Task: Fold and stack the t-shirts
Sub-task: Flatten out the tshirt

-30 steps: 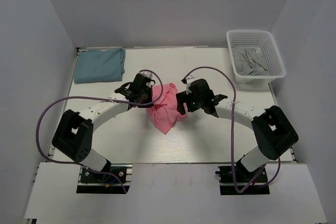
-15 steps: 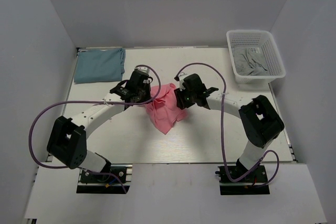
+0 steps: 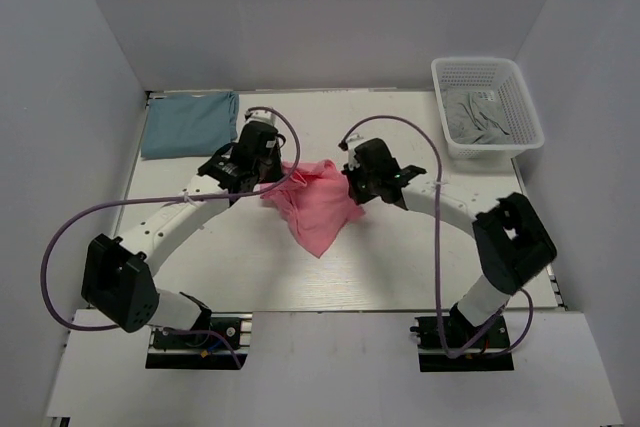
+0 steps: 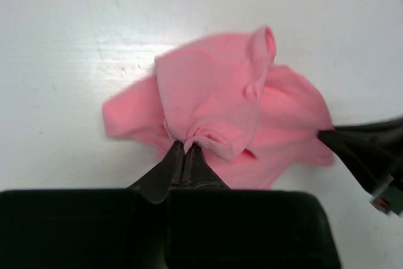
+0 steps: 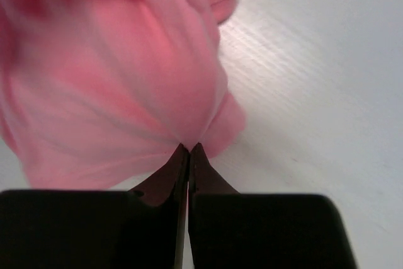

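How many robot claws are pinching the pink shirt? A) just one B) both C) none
B, since the left claw and the right claw are each shut on a bunch of the pink shirt.

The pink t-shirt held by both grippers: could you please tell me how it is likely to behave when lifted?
The pink t-shirt will probably hang limp: it bunches into soft folds where the left gripper and right gripper pinch it. It looks light, since small pinches gather it. It may slip, as each grip holds little cloth.
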You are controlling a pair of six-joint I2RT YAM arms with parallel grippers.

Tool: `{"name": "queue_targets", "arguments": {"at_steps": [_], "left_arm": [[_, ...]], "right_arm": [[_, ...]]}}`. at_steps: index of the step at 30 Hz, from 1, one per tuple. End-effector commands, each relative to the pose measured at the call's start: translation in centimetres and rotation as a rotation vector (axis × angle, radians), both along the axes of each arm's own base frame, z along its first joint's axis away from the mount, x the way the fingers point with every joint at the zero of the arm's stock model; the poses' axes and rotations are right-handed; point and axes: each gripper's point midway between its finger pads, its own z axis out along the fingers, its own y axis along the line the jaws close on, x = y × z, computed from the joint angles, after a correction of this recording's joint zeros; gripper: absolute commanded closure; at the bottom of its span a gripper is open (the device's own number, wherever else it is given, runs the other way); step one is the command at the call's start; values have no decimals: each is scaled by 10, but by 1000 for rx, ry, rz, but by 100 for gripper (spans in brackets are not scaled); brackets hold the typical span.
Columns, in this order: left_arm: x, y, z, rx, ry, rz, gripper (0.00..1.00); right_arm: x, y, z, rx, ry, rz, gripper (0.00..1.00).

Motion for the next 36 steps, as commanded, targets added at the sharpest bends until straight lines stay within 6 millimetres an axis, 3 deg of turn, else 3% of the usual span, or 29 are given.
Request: {"name": "queue_targets", "arguments": {"at_steps": [1,2,3,5,7,8,9,12,13,15,18,19,21,22,27,30,35,36], "left_arm": [[16,21,76,-39,-187,121,100],[18,31,86,-29,-217,179,100],[20,35,96,-24,-233,199,100],[18,54,121,-14,-289,289,100],[13,76,147,-9,-335,403,100],[11,82,158,-11,-359,427,100],[4,89,179,-44,-406,446,100],[-14,108,210,-81,-486,491,100],[-28,118,230,-127,-538,507,100],[-44,131,251,-171,-592,531,100],[-83,155,280,-257,-673,544,100],[-83,153,280,-262,-671,532,100],[-103,162,295,-330,-716,520,100],[-108,164,298,-351,-727,524,100],[-117,156,312,-399,-760,442,100],[-99,142,308,-369,-736,417,100],[-41,122,261,-204,-612,482,100],[-19,113,237,-137,-564,502,100]], "right_arm": [[27,-28,85,35,-232,-206,100],[26,-37,94,31,-240,-255,100],[28,-52,128,57,-323,-317,100],[25,-72,146,33,-374,-396,100],[18,-100,186,54,-472,-496,100],[15,-107,193,62,-485,-530,100],[7,-120,210,68,-516,-564,100],[-13,-151,251,104,-595,-641,100],[-22,-162,275,144,-640,-673,100],[-31,-176,293,150,-668,-704,100],[-63,-202,340,242,-731,-735,100],[-66,-204,348,261,-736,-740,100],[-79,-210,360,321,-746,-733,100],[-90,-211,376,385,-772,-704,100],[-102,-204,393,434,-787,-615,100],[-90,-199,382,392,-771,-634,100],[-46,-189,332,239,-696,-755,100],[-31,-185,314,171,-674,-781,100]]}}
